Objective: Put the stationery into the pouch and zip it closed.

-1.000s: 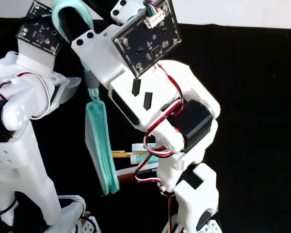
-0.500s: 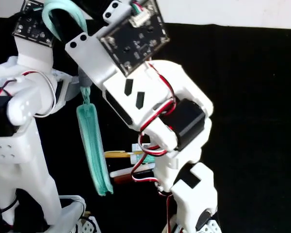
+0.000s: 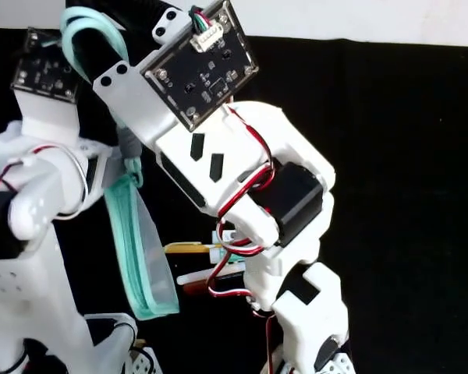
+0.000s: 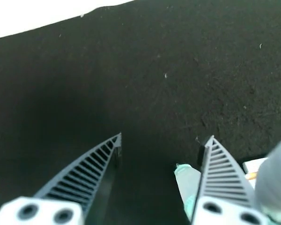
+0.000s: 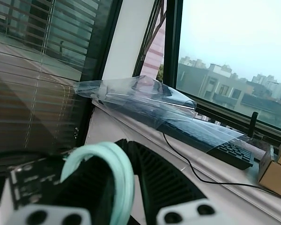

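Pincers stand differently. The right pincer (image 5: 129,150) is closed on the pouch's mint loop (image 5: 98,154): the strap arches over one black finger, with a strand nipped between the two. From the loop (image 3: 90,31) the pouch (image 3: 140,249) hangs in the air above the black bench (image 3: 405,195), between the two arms. Its long axis is close to upright, slightly tilted. The loop end is up and the far end points down at the bench.

The left pincer (image 4: 165,137) has its grey fingers well apart, holding nothing, over bare bench (image 4: 145,61). The pouch's end (image 4: 185,180) shows just beside one finger.

Stationery (image 3: 193,249) lies on the bench, partly hidden by the right arm, near the pouch's lower end.
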Robot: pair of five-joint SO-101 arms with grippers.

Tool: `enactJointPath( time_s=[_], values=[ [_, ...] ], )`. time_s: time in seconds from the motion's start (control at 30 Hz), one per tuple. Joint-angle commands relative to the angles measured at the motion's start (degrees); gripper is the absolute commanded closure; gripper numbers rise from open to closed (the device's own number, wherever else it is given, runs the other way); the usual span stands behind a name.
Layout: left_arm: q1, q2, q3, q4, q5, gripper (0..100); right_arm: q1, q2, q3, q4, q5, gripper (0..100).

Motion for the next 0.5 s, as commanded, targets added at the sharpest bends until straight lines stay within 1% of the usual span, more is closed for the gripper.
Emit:
enactJointPath(
  time_s=[0.0, 0.1, 0.23, 0.3, 0.47],
  values=[
    [-0.57, -2.07, 0.22, 0.26, 0.09, 72, -0.40, 0.04, -4.70, -0.04, -0.26, 98.9],
    [-0.75, -2.24, 0.04, 0.26, 0.09, 72, -0.31, 0.04, -4.70, 0.04, -0.26, 98.9],
    [-2.86, -2.24, 0.04, 0.26, -0.35, 72, -0.31, 0.04, -4.70, 0.40, -0.26, 98.9],
    [-3.74, -2.24, -0.57, 0.26, -2.29, 72, -0.31, 0.04, -4.70, 0.40, -0.26, 98.9],
    [-4.00, -2.24, -3.56, 0.26, -3.87, 72, -0.31, 0.04, -4.70, 0.40, -0.26, 98.9]
  ],
)
